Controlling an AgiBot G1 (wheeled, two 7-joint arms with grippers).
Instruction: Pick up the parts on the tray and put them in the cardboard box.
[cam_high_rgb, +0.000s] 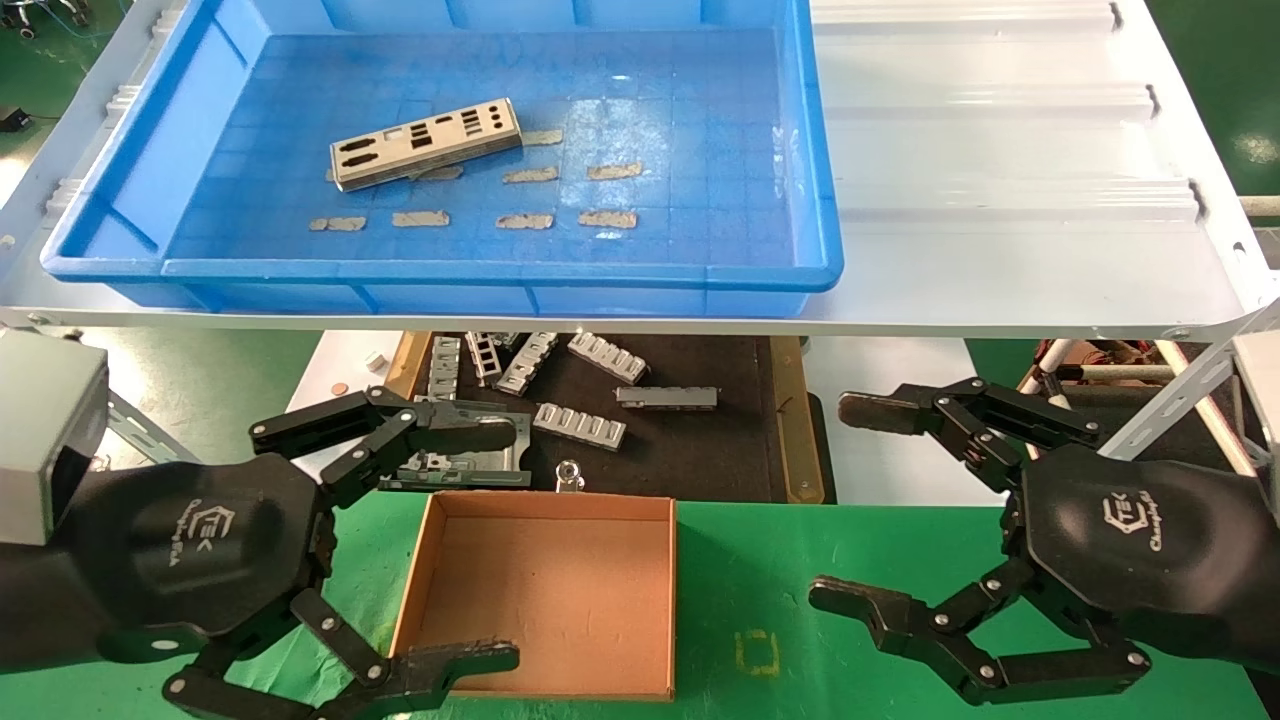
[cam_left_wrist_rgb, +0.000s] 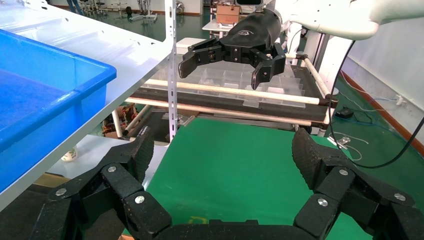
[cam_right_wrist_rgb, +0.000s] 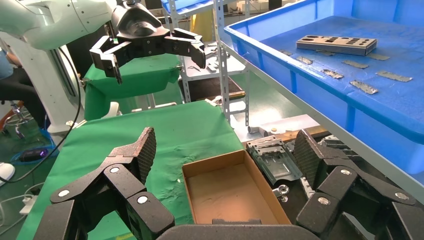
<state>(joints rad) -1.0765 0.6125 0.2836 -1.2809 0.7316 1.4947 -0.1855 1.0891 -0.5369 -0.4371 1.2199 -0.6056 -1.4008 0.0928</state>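
The parts (cam_high_rgb: 425, 143) (cam_right_wrist_rgb: 336, 44) lie as a small stack of silver plates with cut-outs in the left half of the blue tray (cam_high_rgb: 500, 270) (cam_right_wrist_rgb: 310, 85), up on the white shelf. The cardboard box (cam_high_rgb: 560, 590) (cam_right_wrist_rgb: 230, 192) sits empty on the green cloth below. My left gripper (cam_high_rgb: 505, 545) (cam_left_wrist_rgb: 223, 150) hangs open over the box's left side, holding nothing. My right gripper (cam_high_rgb: 840, 502) (cam_right_wrist_rgb: 225, 150) is open and empty to the right of the box. Both grippers are at about the tray's height.
Grey tape strips (cam_high_rgb: 525, 220) are stuck to the tray floor. Behind the box a dark mat (cam_high_rgb: 700, 450) carries ribbed grey brackets (cam_high_rgb: 580, 425) and a flat metal bracket (cam_high_rgb: 470, 470). The white shelf (cam_high_rgb: 1000, 200) overhangs it, held by a white upright (cam_right_wrist_rgb: 220, 60).
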